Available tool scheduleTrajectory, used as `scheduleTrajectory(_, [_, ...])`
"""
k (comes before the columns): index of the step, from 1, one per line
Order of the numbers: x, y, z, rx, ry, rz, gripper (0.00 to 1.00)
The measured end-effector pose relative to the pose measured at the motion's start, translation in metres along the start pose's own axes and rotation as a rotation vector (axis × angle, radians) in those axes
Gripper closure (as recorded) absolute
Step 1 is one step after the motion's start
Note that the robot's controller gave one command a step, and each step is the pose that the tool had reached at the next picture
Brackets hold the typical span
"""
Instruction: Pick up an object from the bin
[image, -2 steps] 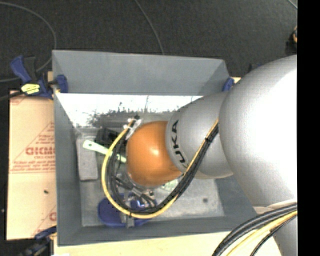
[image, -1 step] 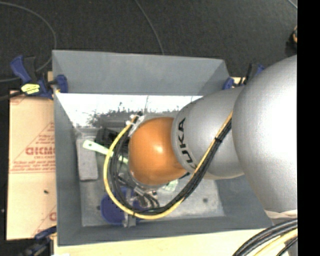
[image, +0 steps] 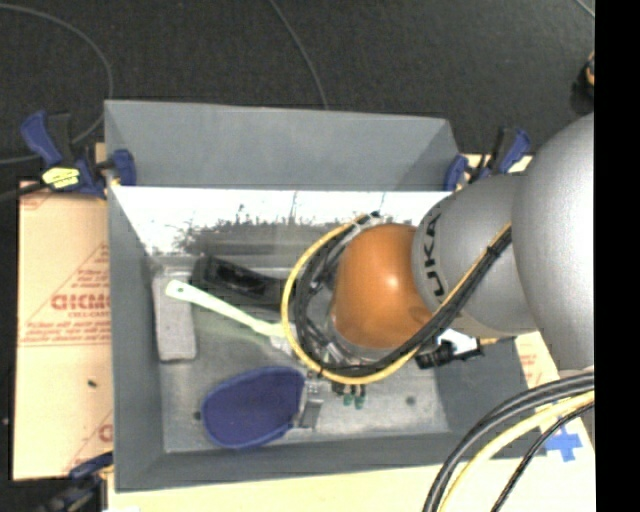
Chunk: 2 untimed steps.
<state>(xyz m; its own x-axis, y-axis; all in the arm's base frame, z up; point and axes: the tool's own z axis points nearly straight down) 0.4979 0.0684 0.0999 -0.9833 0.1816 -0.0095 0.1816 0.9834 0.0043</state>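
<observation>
Grey metal bin carries everything, its floor sparsely strewn rather than heaped. Silver arm reaches in over the right edge, and its orange wrist cover, ringed by cables, hangs above the middle of the floor. Largest of the loose things is a blue oval pad-like thing, lying flat by the front edge, left of centre. A grey block sits against the left wall. A white long-handled utensil runs slantwise from beside that block towards the wrist, and a black thing lies near the back edge. The gripper pokes out below the cover, just beside the blue oval's right end; wide or narrow, I cannot tell, as the wrist hides it. I judge this the descent onto a target, probably the blue oval. The next move calls for settling squarely over its rim before closing and lifting
</observation>
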Motion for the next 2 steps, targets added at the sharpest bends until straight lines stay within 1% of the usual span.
scheduleTrajectory(1, [0.036, 0.08, 0.027, 0.0, -0.004, -0.203, 0.0])
scheduleTrajectory(2, [-0.03, 0.019, 0.03, 0.004, 0.006, 0.233, 1.0])
